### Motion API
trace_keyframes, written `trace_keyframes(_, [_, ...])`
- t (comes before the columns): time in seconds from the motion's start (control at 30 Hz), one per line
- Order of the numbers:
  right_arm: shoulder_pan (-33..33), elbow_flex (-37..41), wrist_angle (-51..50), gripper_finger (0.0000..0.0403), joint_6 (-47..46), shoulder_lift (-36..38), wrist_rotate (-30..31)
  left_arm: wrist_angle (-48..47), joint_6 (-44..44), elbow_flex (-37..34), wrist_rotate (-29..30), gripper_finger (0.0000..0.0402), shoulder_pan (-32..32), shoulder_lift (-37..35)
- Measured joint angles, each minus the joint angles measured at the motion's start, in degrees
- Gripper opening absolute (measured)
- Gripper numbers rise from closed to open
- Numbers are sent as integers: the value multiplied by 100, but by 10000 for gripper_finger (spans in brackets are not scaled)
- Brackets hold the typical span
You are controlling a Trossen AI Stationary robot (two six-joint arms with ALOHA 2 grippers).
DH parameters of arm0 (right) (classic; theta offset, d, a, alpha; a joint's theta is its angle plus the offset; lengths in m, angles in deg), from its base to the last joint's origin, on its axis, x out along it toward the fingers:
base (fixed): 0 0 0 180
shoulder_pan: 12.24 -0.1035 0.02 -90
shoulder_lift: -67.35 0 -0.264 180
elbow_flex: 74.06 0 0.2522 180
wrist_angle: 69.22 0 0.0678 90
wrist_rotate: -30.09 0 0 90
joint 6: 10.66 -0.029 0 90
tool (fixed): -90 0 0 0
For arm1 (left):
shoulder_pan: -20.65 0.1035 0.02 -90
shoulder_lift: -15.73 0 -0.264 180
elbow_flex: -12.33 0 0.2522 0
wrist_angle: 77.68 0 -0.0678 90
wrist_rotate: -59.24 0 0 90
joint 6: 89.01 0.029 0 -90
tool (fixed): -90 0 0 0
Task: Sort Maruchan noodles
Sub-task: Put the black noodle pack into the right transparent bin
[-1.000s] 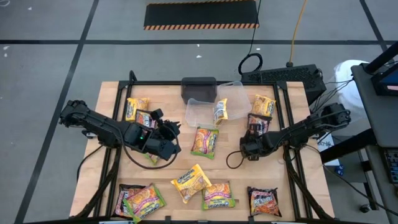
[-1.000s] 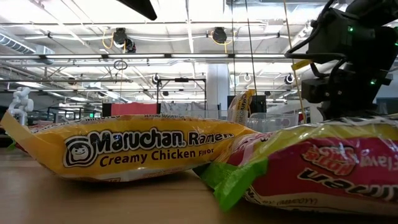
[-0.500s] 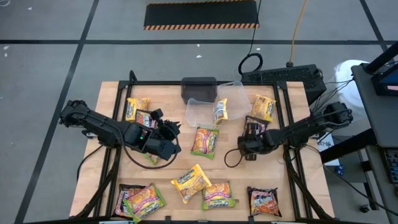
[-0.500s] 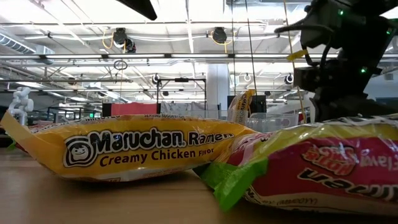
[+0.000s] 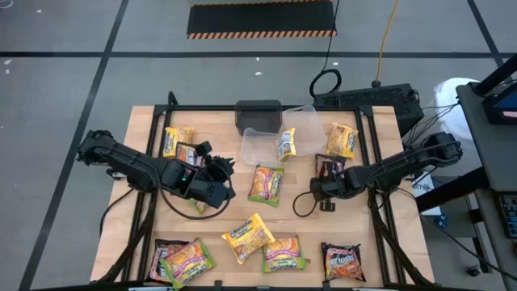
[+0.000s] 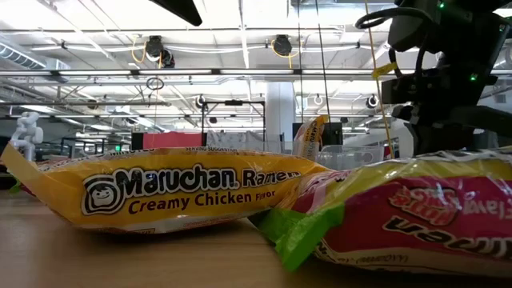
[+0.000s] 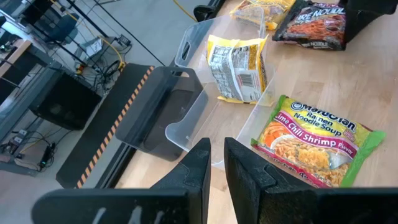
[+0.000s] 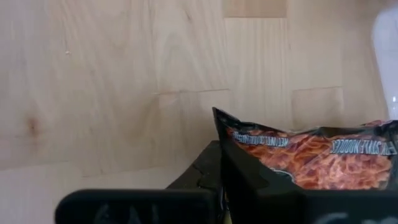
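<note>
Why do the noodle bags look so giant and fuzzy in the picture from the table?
In the low view the yellow packet and the pink packet lie close to the camera, so they fill the picture; the pink one's nearest edge blurs. In the high view all packets look small and sharp.

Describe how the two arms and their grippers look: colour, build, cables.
Both arms are black, built of jointed segments running in from the table's sides. The left gripper has two flat, matte black fingers; a small green light glows on the left arm's wrist. The right gripper has the same dark, squared fingers. A black cable loops beside the right arm's wrist. Faint white markings can be made out on the grippers.
</note>
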Motion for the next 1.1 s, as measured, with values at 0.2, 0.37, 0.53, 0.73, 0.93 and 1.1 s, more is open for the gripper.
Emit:
trace_keyframes(0.2, [-2,0,2,58,125,0,0,0,-5,0,0,53,0,0])
trace_keyframes(0.37, [-2,28,27,95,251,-7,33,0,-22,0,0,53,0,0])
trace_keyframes(0.53, [-4,305,28,107,340,-122,84,0,-26,0,0,53,2,0])
trace_keyframes(0.73, [-17,428,38,100,455,-185,514,0,-29,0,-5,53,2,0])
trace_keyframes(0.93, [-37,451,-1,94,777,-199,1008,7,-35,0,-342,53,1,0])
trace_keyframes(1.1, [-37,457,-11,87,784,-201,1552,9,-46,0,-452,53,2,0])
